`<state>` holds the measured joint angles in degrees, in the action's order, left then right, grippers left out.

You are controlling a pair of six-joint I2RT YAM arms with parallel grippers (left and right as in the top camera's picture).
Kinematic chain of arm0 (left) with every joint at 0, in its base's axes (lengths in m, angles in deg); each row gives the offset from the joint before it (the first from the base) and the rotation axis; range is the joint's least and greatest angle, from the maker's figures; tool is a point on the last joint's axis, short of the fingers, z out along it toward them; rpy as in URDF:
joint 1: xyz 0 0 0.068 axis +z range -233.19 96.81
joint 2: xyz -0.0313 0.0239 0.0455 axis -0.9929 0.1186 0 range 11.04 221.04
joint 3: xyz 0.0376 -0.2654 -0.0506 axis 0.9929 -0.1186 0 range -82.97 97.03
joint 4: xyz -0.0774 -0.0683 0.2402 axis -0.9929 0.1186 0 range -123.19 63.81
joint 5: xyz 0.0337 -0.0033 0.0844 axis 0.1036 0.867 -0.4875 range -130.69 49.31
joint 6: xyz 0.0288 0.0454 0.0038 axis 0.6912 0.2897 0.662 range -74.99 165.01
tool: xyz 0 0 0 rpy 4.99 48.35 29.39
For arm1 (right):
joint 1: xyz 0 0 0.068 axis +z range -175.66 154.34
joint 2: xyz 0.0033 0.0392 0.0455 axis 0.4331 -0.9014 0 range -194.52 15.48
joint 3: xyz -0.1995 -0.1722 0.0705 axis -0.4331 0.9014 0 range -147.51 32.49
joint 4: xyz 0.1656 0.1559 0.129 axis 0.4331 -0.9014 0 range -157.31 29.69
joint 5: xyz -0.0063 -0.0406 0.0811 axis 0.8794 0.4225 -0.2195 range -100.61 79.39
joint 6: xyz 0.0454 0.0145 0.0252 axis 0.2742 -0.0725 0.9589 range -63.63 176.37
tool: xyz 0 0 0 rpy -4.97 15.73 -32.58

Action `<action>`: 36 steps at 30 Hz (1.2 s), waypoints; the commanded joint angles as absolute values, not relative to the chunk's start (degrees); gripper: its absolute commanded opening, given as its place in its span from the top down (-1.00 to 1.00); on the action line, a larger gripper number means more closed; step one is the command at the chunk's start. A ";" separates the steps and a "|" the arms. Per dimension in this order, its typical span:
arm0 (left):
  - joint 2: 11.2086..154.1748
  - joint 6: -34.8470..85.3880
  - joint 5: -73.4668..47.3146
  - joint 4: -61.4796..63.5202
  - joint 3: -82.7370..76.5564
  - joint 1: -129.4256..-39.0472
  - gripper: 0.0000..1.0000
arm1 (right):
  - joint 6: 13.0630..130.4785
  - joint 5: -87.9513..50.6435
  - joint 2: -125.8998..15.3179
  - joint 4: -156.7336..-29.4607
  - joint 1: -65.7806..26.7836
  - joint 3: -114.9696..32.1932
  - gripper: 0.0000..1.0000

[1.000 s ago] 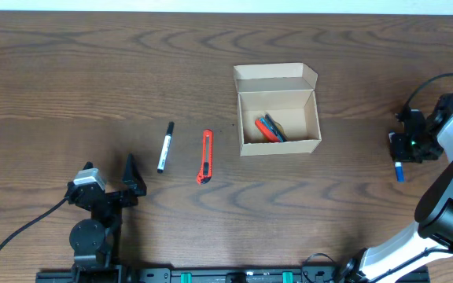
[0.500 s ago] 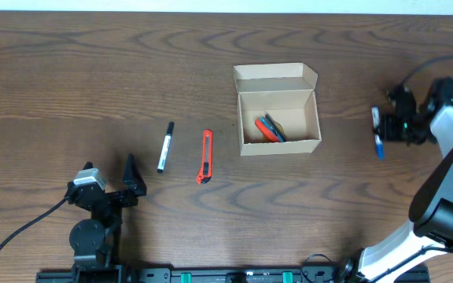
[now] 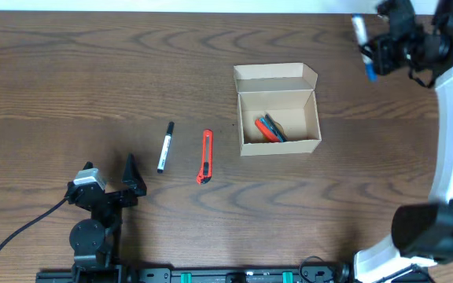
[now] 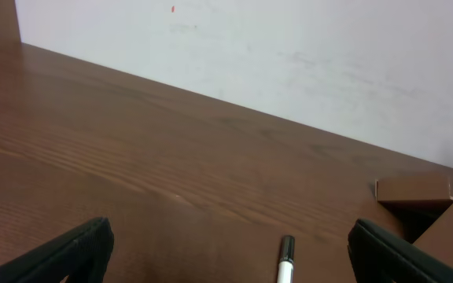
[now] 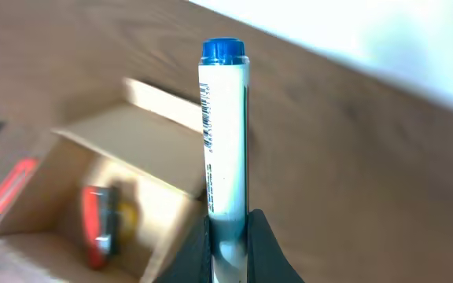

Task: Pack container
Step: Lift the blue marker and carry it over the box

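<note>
Above the far right corner of the table, clenched on a white marker: right gripper, fingers pinching the lower end of the barrel, blue cap at the far tip. Holds the marker up off the wood, well apart from the container, beyond it and to its right. Mid-table, right of centre: the container, a tan cardboard box, open at the top, flap lid folded back on the far side. Inside, on the floor of the box: a red item and a darker one, touching; too small to name. Left of the box, flat on the wood: red utility knife, then, farther left, a white pen with a black cap, the two near each other but apart. At the near left edge: left gripper, released, jaws spread wide, grasping nothing, facing toward the pen and the box.
</note>
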<state>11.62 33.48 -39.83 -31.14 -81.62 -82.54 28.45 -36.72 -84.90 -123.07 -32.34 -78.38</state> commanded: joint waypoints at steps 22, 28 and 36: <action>11.25 34.72 -41.29 -28.78 -82.69 -82.46 -0.90 | 22.81 -31.43 -84.96 -125.26 -12.08 -55.69 0.98; 11.27 34.72 -41.29 -28.78 -82.69 -82.48 -0.91 | 21.78 -31.41 -84.96 -120.80 -12.08 -49.73 0.97; 11.27 34.72 -41.29 -28.78 -82.69 -82.48 -0.90 | 21.87 -30.71 -84.96 -116.54 -12.08 -48.33 0.97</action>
